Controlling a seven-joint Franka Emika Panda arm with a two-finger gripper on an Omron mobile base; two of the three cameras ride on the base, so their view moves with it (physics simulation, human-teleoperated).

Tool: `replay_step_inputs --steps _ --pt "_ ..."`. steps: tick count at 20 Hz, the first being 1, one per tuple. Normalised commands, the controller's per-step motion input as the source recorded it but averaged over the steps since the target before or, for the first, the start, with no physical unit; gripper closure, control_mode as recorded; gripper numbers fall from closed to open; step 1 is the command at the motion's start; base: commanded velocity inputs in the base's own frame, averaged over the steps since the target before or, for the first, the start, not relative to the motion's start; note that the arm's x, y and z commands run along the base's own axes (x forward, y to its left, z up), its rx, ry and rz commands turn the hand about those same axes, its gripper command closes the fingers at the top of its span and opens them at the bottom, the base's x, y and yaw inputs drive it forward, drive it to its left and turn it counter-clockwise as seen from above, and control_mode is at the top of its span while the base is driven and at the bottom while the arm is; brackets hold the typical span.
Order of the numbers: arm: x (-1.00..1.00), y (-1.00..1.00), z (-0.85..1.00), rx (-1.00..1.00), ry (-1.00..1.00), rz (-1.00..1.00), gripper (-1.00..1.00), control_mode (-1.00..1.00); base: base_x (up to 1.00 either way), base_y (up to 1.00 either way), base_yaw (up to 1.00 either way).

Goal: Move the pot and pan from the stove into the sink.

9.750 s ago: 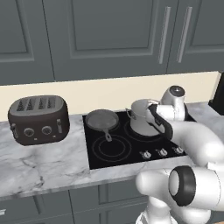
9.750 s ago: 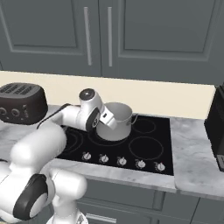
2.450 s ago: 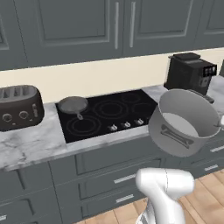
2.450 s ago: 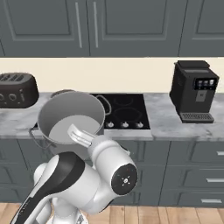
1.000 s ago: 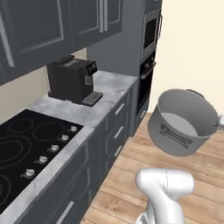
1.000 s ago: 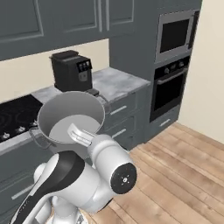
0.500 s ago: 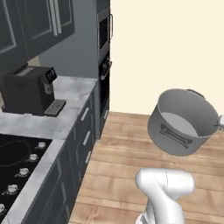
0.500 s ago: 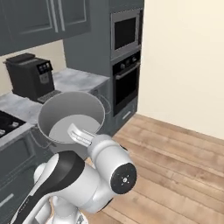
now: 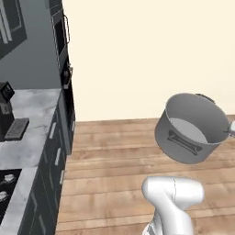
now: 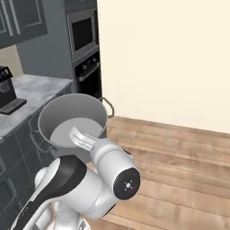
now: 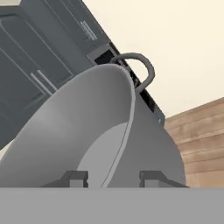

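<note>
The silver-grey pot (image 9: 190, 130) hangs tilted in the air over the wooden floor, its mouth turned up toward the base cameras. My gripper (image 11: 113, 178) is shut on the pot (image 11: 87, 135), one fingertip inside the near rim and one outside. From the right base view the pot (image 10: 74, 119) sits just beyond my hand, and the gripper (image 10: 81, 136) clamps its near wall. A corner of the black stove (image 9: 10, 183) with small knobs lies at the lower left. The pan and the sink are out of view.
A marble counter (image 9: 30, 137) with a black coffee machine (image 10: 4, 87) runs along the left. A tall dark cabinet with a built-in wall oven (image 10: 85, 49) ends the counter run. A cream wall (image 9: 147, 55) stands behind the wooden floor (image 9: 110, 174).
The whole scene has slid left as the base turned right: stove and coffee machine went toward the left edge, oven and wall came in. The pot stays held in the same place before the cameras.
</note>
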Motion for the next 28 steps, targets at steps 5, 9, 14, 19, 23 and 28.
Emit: replay_step_inputs --steps 5,9,14,19,23,28 --pt "0.0 0.0 0.0 0.0 0.0 0.0 1.0 1.0 -0.02 -0.03 -0.45" --pt "0.0 0.0 0.0 0.0 0.0 0.0 1.0 1.0 0.0 -0.01 -0.45" --pt "0.0 0.0 0.0 0.0 0.0 0.0 1.0 1.0 -0.01 -0.04 -0.45" --pt "0.0 0.0 0.0 0.0 0.0 0.0 1.0 1.0 -0.07 -0.09 -0.43" --pt "0.0 0.0 0.0 0.0 0.0 0.0 1.0 1.0 -0.11 -0.12 -0.41" --pt "0.0 0.0 0.0 0.0 0.0 0.0 1.0 1.0 -0.13 -0.16 -0.4"
